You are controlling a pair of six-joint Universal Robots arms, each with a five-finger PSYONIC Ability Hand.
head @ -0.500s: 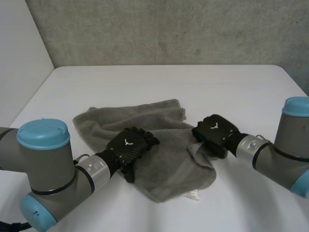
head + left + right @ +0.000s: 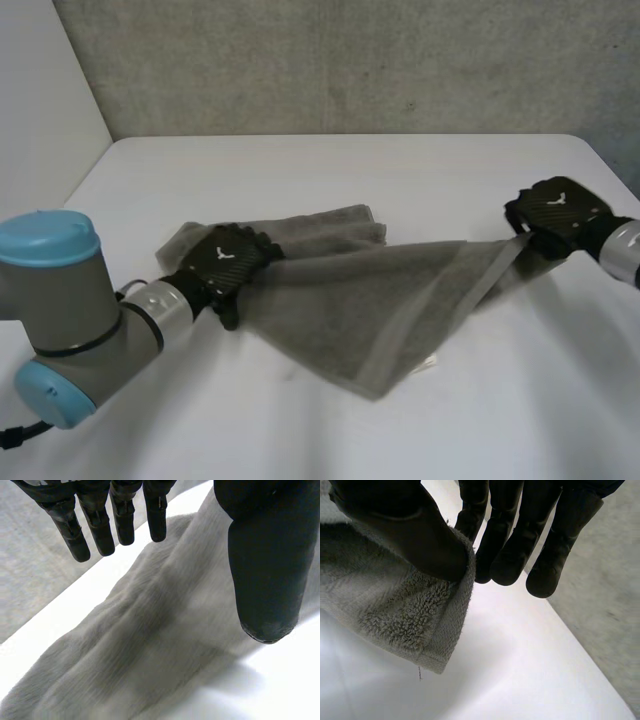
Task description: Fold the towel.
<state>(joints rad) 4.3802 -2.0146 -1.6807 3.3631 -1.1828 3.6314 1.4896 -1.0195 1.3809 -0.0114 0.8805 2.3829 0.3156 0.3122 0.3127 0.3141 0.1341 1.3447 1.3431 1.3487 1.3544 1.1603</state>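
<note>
The grey towel (image 2: 345,290) lies across the white table (image 2: 330,170), stretched from left to right. My right hand (image 2: 556,212) pinches its right corner (image 2: 415,620) between thumb and fingers, just above the table at the right side. My left hand (image 2: 222,268) moves just above the towel's left part with its fingers (image 2: 100,520) straight and the thumb (image 2: 265,580) spread wide; the cloth (image 2: 150,655) passes under its palm. A folded layer (image 2: 330,222) of the towel lies behind the left hand.
A grey wall (image 2: 350,60) rises behind the table's far edge. A small white label (image 2: 428,364) peeks out at the towel's near edge. Bare table lies in front of and behind the towel.
My right hand has pulled the towel corner far to the right, stretching the cloth out. My left hand has moved left and back above the towel.
</note>
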